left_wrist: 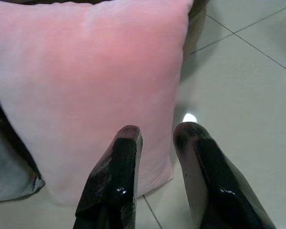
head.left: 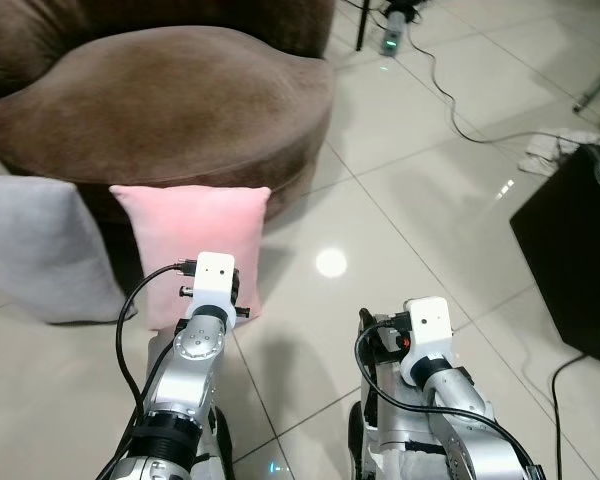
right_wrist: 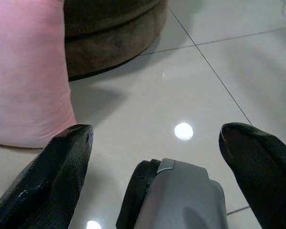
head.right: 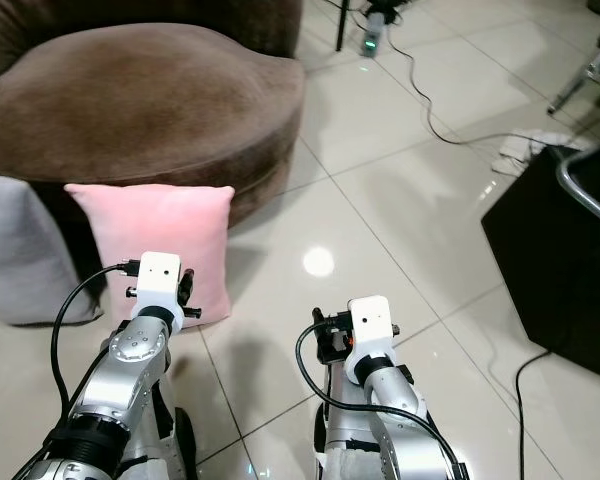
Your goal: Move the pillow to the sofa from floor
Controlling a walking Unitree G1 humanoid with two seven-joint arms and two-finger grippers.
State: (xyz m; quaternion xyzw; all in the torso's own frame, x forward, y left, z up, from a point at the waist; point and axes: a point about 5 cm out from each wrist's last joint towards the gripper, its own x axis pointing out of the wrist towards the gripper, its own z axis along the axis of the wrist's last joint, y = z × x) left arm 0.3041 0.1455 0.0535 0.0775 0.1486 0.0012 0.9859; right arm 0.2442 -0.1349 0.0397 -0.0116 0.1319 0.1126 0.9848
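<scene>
A pink pillow (head.left: 190, 225) stands upright on the tiled floor, leaning against the front of the round brown sofa (head.left: 160, 100). My left gripper (left_wrist: 157, 136) is held just in front of the pillow's lower right part. Its fingers (left_wrist: 126, 143) stand a narrow gap apart with nothing between them. Further right my right gripper (right_wrist: 155, 131) hangs low over the bare tiles, wide open and empty, with the pillow's edge (right_wrist: 28, 71) off to one side of it.
A grey pillow (head.left: 35, 245) stands against the sofa just left of the pink one. A black box (head.left: 575, 250) sits on the floor at the right. Cables (head.left: 460, 120) trail across the tiles at the back right. Glossy floor lies open between sofa and box.
</scene>
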